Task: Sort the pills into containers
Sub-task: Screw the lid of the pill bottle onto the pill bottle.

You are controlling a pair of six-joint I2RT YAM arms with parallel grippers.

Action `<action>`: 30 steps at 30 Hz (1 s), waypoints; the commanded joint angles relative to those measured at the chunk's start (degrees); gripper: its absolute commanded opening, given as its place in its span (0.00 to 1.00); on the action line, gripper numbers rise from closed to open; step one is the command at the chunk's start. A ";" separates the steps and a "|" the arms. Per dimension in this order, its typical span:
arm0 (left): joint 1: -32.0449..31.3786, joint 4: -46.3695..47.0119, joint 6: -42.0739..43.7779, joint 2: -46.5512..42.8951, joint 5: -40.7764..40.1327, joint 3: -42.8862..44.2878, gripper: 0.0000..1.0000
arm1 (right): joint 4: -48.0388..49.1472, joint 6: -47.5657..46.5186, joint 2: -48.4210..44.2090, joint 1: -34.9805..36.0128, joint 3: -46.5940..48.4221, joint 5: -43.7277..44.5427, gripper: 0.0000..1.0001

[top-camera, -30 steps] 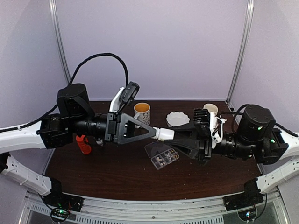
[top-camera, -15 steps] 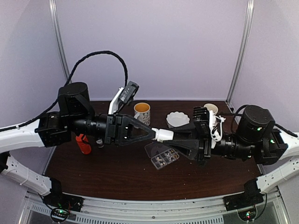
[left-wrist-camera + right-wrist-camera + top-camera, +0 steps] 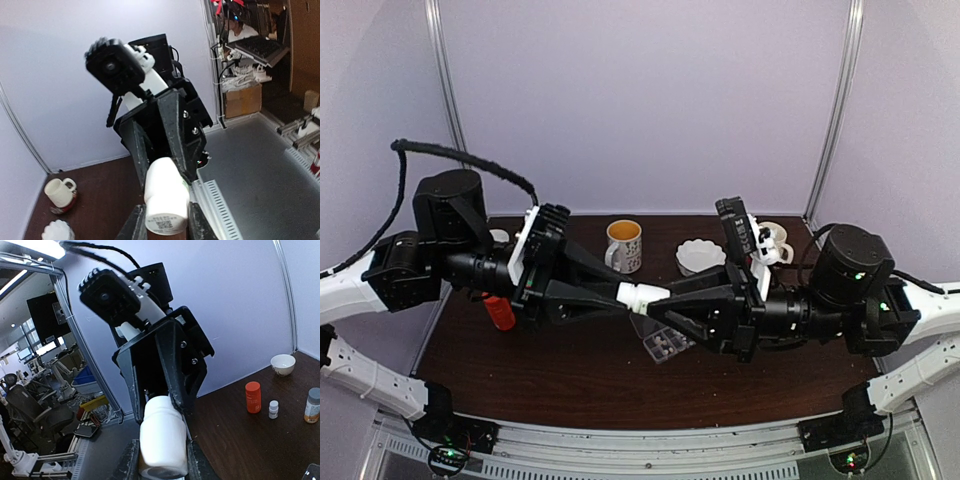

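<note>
Pill box (image 3: 666, 342) sits flat on the bench (image 3: 570, 375), about mid-width, right under the spot where the two claws meet. They hide its rear part from the top cam. I can make out pills (image 3: 662, 346) only as dark and pale specks in the cells nearest me. Can't count them or say which cells.

White bottle (image 3: 640, 296) is in the air above the box, lying roughly level, one end in each claw. Left claw (image 3: 624, 297) is pinched narrow on the left end. Its wrist cam shows the fingers (image 3: 136, 227) pressed on both sides and a printed label on the near end. Right claw (image 3: 660, 303) is pinched narrow on the other end, fingers (image 3: 129, 460) flanking the bottle the same way.

Behind the box: mug (image 3: 624, 243) with a yellow inside and a scalloped white dish (image 3: 700, 255), with a white cup (image 3: 772, 236) at the right rear. Orange bottle (image 3: 498, 311) stands well left of the box, by the left arm. On the right wrist cam a small white bottle (image 3: 273, 409) stands just beside it, with a white bowl (image 3: 282, 364) further back.
</note>
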 commanded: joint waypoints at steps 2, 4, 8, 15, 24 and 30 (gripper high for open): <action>-1.83 -4.98 33.85 -2.23 -6.14 1.59 0.00 | 9.93 19.68 -1.12 -0.33 0.77 -3.80 0.00; -2.55 -6.02 41.39 -2.41 -8.16 1.79 0.00 | 12.30 22.64 -1.18 -0.44 -0.34 -4.06 0.00; -3.52 -6.45 54.62 -3.15 -10.72 1.71 0.00 | 16.27 28.93 -1.45 -0.89 -2.47 -3.44 0.00; -5.81 -6.81 68.68 -2.76 -19.56 3.28 0.00 | 17.45 31.33 -1.89 -1.28 -2.71 -3.78 0.00; -5.56 1.86 37.38 -5.57 -25.34 -2.99 0.97 | -2.95 7.51 -8.13 -2.16 0.13 4.02 0.00; -5.56 10.24 4.84 -11.31 -29.39 -7.99 0.98 | -10.04 -6.72 -10.30 -2.12 1.82 6.63 0.00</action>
